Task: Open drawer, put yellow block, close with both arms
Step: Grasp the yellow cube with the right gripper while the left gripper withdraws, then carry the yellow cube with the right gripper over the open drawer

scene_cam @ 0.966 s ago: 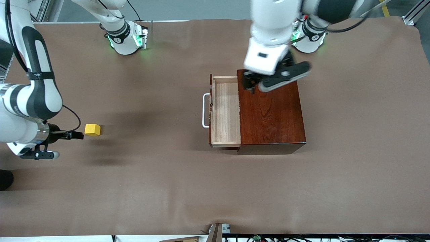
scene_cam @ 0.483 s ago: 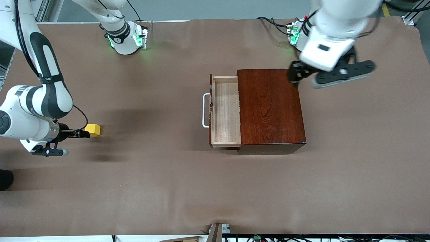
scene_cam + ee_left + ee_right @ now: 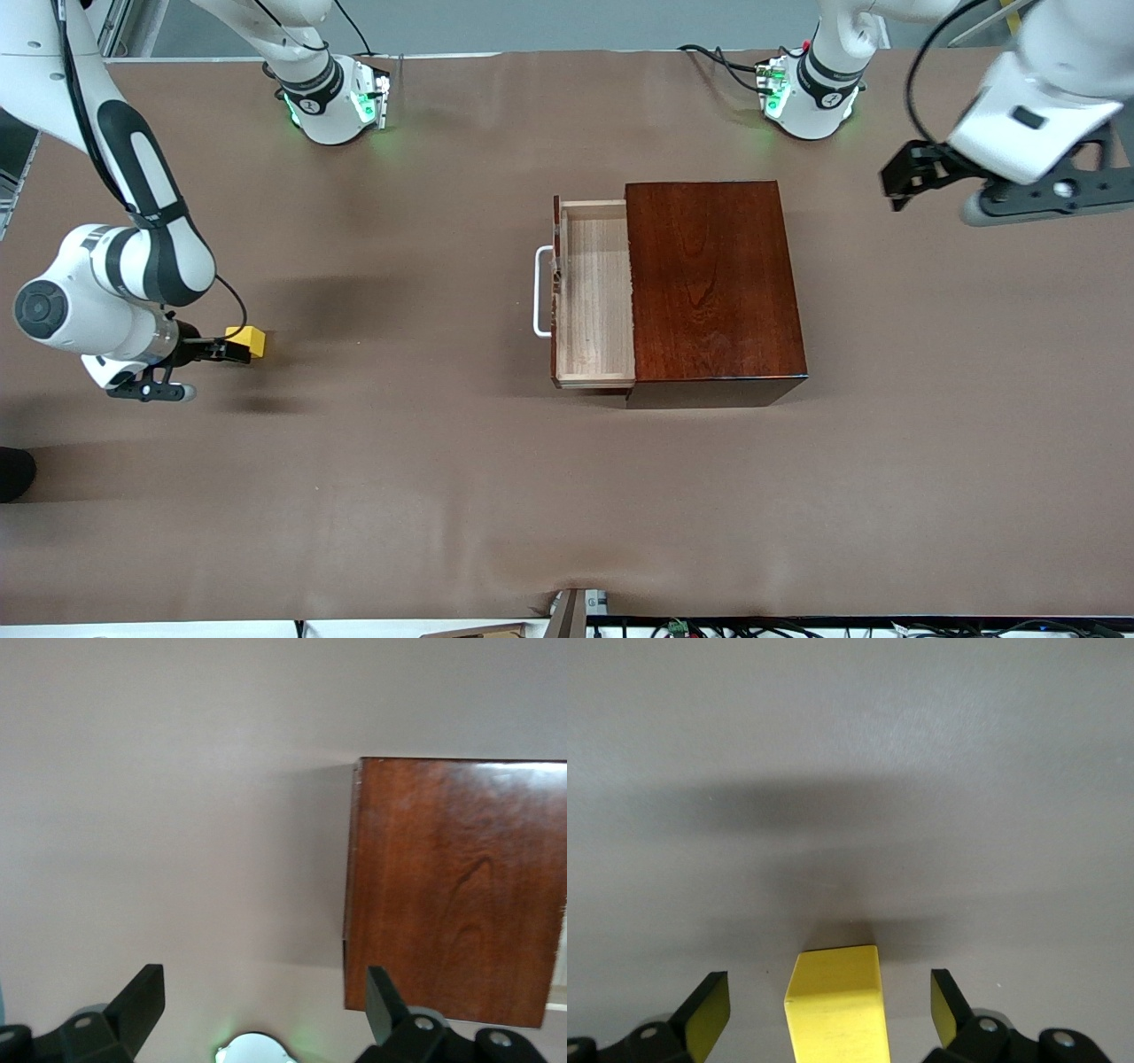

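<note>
**Lining up on the yellow block, drawer already pulled out**

Starting at my right arm's end of the table: my right gripper (image 3: 232,351) is down low at the yellow block (image 3: 252,340), fingers spread wide with nothing clamped. In the right wrist view the block (image 3: 837,1003) sits squarely in the gap, one fingertip (image 3: 709,1005) on each side of it, and I can see daylight between cube and fingers on both sides, so no contact yet. It's resting on the brown table cover (image 3: 399,461), well apart from the box, toward my right arm's end.

Next along is the drawer (image 3: 594,292). It's slid out of the box on the side facing my right arm, white handle (image 3: 539,291) out front, pale wood tray showing and nothing in it. The dark mahogany box (image 3: 713,283) sits about mid-table, closer to my left arm's base (image 3: 811,93) than to my right arm's base (image 3: 332,97).

Then my left gripper (image 3: 917,173), up in the air past the box toward my left arm's end of the table, over bare table cover. Its fingers (image 3: 142,1005) are apart too and it's carrying nothing. From the left wrist view I get the box top (image 3: 456,890) off to one side below.
</note>
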Motion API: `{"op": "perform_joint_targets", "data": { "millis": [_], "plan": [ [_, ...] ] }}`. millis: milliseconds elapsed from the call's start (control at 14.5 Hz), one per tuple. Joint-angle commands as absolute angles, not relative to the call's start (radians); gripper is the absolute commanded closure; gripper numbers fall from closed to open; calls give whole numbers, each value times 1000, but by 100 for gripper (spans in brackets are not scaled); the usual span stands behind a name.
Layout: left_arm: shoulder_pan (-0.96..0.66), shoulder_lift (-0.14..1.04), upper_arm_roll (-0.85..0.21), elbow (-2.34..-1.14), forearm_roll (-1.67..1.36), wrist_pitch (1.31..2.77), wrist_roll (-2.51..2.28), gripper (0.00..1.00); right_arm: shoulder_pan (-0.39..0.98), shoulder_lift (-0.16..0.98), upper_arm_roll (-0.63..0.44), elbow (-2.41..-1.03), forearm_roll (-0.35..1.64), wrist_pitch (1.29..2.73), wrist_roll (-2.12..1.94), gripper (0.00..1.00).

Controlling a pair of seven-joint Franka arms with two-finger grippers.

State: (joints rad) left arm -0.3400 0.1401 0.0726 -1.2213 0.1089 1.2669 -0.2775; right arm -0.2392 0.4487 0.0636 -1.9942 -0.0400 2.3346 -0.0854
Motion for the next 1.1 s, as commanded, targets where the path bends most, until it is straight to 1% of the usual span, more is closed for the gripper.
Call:
{"op": "perform_joint_targets", "data": {
  "millis": [0, 69, 138, 276, 345, 414, 483, 552, 621, 690, 828, 897, 1036],
  "plan": [
    [-299, 92, 64, -1290, 84, 1272, -233, 0, -273, 434, 81, -2049, -60, 2384, -87, 0],
    [-282, 80, 63, -1311, 84, 1282, -213, 0, -279, 437, 81, -2051, -60, 2394, -94, 2],
    [-267, 57, 63, -1346, 84, 1311, -195, 0, -288, 437, 81, -2057, -60, 2395, -116, 14],
    [-238, 5, 64, -1446, 80, 1392, -138, 0, -293, 437, 81, -2057, -60, 2398, -130, 25],
    [-224, -27, 64, -1503, 80, 1435, -126, 0, -295, 437, 81, -2060, -60, 2402, -130, 30],
    [-218, -52, 64, -1546, 80, 1472, -111, 0, -295, 436, 83, -2072, -60, 2416, -130, 32],
    [-216, -58, 66, -1555, 80, 1480, -97, 0, -293, 434, 83, -2092, -60, 2449, -130, 34],
    [-216, -58, 71, -1552, 80, 1480, -92, 0, -293, 434, 83, -2117, -60, 2486, -130, 39],
    [-216, -54, 71, -1545, 81, 1482, -91, 0, -293, 434, 83, -2129, -58, 2509, -130, 47],
    [-216, -48, 72, -1534, 81, 1485, -84, 0, -291, 434, 83, -2131, -58, 2511, -127, 77],
    [-187, -41, 60, -1528, 78, 1515, -58, 0, -290, 433, 83, -2129, -58, 2504, -123, 100],
    [-173, -35, 40, -1531, 66, 1531, -58, 0, -287, 430, 84, -2128, -58, 2499, -121, 100],
    [-105, -29, -32, -1539, 40, 1535, -57, 0, -282, 423, 86, -2123, -57, 2494, -117, 100]
  ]
}}
